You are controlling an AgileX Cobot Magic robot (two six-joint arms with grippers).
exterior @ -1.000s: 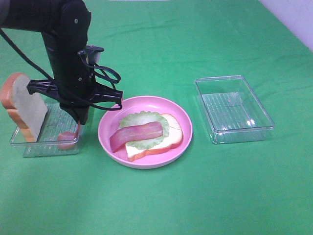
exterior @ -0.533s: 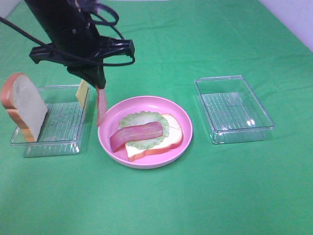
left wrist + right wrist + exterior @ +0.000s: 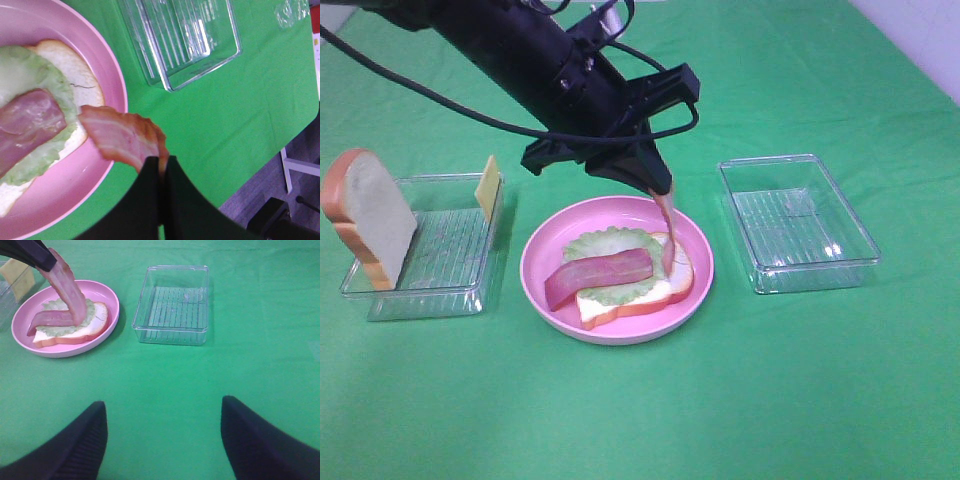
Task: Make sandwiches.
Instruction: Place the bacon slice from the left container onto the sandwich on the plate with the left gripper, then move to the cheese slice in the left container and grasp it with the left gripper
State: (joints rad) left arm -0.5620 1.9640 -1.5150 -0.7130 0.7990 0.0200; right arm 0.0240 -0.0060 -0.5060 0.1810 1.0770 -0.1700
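Left end effector [image 3: 660, 190] was clamped on the top of a meat strip [image 3: 666, 228] that hung over the right part of the pink plate [image 3: 700, 245]. Its lower end was at the base bread slice [image 3: 682, 275] of the half-built sandwich [image 3: 620, 278] (lettuce [image 3: 605, 242], second meat strip [image 3: 605, 270] across it); contact not readable. The left arm reached in from far left over the bench [image 3: 640, 420]. The left tray [image 3: 420, 298] held a spare bread slice [image 3: 370, 215] upright and a cheese square [image 3: 487, 187] against its right wall, the right tray [image 3: 820, 272] sat right of the plate, and the right end effector [image 3: 162, 409] was part open, gripping nothing, well short of that tray.
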